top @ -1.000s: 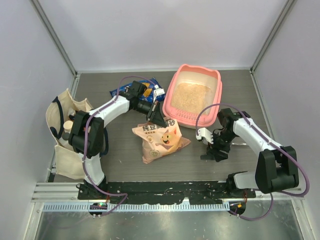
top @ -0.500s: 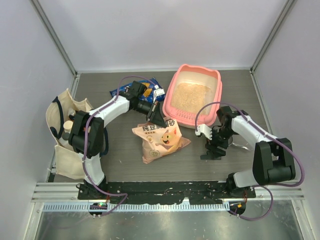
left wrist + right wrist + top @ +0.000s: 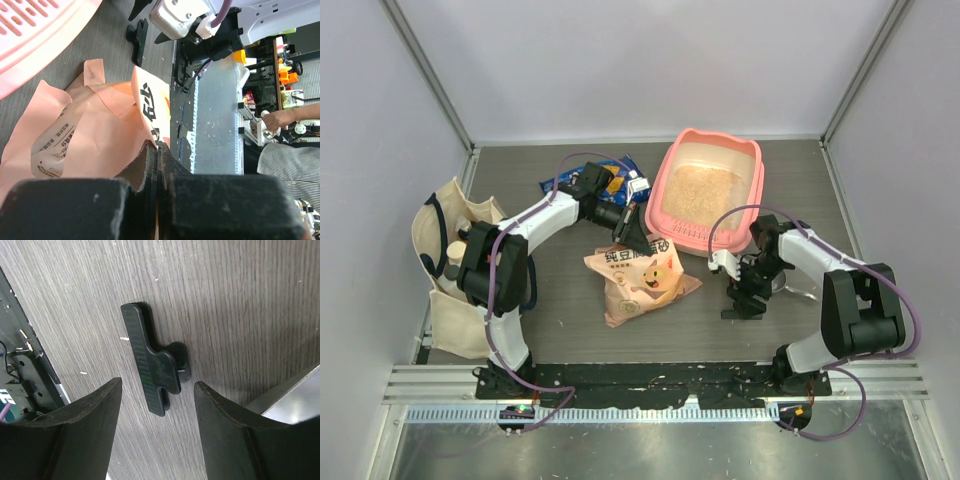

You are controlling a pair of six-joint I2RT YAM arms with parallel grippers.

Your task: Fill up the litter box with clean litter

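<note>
Litter box (image 3: 692,238): pink tray at the back of the table (image 3: 560,330), just right of centre, its slotted ledge at the end nearer the arms.
Clean litter (image 3: 700,190): pale beige granules spread over the box floor.
Litter bag (image 3: 642,278): pinkish, printed with an orange cat, standing upright just beside the slotted ledge.
Left gripper (image 3: 632,238): fingers pressed together on the bag's upper edge.
Right gripper (image 3: 157,386): jaws wide, holding nothing, poised above a black clip (image 3: 150,375) that lies flat on the table right of the bag.
Blue chip bag (image 3: 615,172): left of the box.
Cream tote bag (image 3: 445,290): at the table's left edge.
</note>
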